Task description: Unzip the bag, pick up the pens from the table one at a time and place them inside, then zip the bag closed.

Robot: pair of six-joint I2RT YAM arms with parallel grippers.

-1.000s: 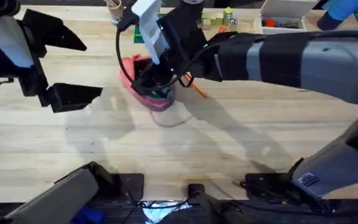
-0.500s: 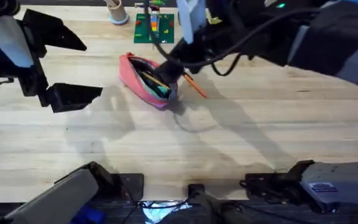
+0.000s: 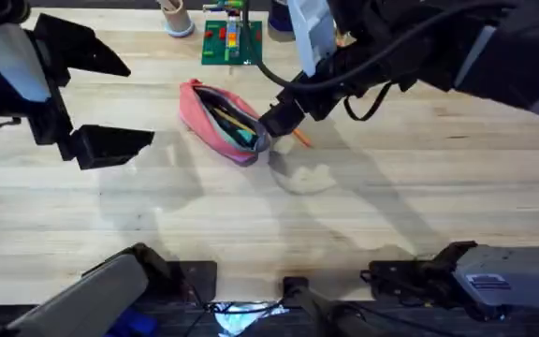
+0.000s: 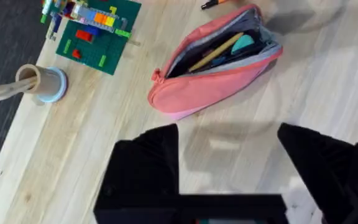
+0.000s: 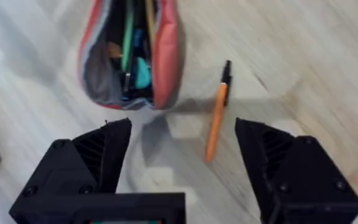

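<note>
Since a second ago your right gripper (image 3: 279, 120) has lifted off the bag (image 3: 221, 120), fingers spread and empty. Your left gripper (image 3: 101, 98) hangs well left of the bag, fingers apart. Unzipped, the bag lies with the orange pen (image 5: 216, 113) just beside it.

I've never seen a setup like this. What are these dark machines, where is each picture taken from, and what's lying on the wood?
These are two robot arms at a wooden table, each ending in a two-finger gripper. One picture looks down from above; the other two come from cameras on each arm's wrist, so the black shapes along their lower edge are that arm's own fingers. The left gripper waits open off to the side. The right gripper hangs open and empty above an orange pen, which lies beside the pink bag. The bag is unzipped, with items already inside. A green brick plate and a small cup sit at the far edge.
</note>
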